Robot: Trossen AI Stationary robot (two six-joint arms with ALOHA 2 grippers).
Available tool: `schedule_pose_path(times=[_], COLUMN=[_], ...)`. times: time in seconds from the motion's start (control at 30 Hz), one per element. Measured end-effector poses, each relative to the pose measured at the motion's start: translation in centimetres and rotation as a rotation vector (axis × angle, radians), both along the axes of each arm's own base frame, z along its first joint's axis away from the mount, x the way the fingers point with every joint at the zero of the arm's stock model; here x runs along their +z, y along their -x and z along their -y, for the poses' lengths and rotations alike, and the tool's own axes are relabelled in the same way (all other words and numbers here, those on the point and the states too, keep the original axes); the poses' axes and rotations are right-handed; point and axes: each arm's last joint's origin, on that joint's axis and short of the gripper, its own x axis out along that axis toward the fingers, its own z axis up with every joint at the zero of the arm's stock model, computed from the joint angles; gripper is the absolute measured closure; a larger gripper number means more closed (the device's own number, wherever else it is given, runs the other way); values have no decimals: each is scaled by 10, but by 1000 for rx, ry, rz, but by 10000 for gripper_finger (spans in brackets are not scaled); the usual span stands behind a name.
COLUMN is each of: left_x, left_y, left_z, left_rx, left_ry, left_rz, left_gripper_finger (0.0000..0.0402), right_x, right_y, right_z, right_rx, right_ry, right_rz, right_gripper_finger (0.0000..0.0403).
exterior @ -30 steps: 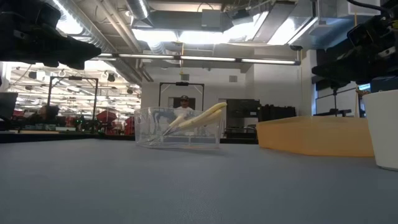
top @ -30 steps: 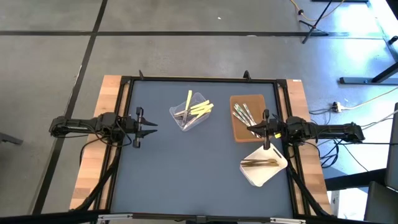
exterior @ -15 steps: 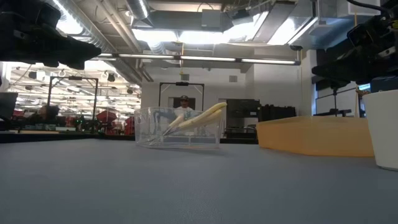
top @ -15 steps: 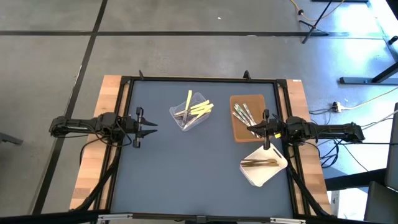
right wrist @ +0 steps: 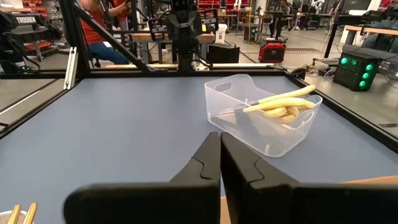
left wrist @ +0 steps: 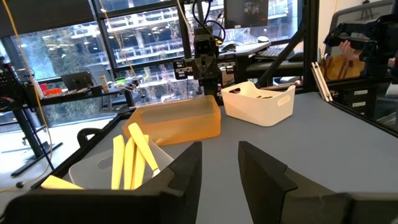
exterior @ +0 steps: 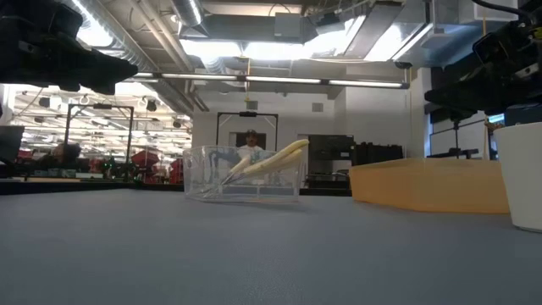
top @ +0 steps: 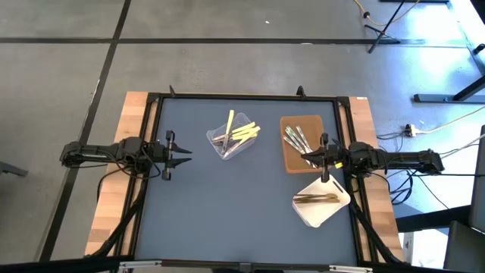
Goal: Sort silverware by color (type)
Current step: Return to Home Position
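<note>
— From low down, what lies in the tray [exterior: 428, 185]?
— Hidden behind its wall. The bin [exterior: 523, 174] runs off the edge. From above, the silverware [top: 295, 139] is too small to tell apart.

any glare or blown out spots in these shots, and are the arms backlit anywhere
Low view: ceiling lights blow out at the top, leaving the left arm and right arm as dark silhouettes. High view: even light on the table, a bright patch on the floor top right. Left wrist view: bright windows behind.
</note>
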Motion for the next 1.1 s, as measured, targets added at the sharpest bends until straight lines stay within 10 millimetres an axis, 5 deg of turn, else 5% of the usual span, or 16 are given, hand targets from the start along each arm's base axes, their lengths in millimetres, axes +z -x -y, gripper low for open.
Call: schedule_pose_path(times=[1.1], left_x=[0], left_y=[0], left_z=[0], left_rx=[0], left_ry=[0], left_rz=[0], left_gripper_finger=[303], right_x=[11], right_y=[7], right_z=[0], right_rx=[-2], right_ry=[-2], right_rz=[129], right_gripper_finger=[402])
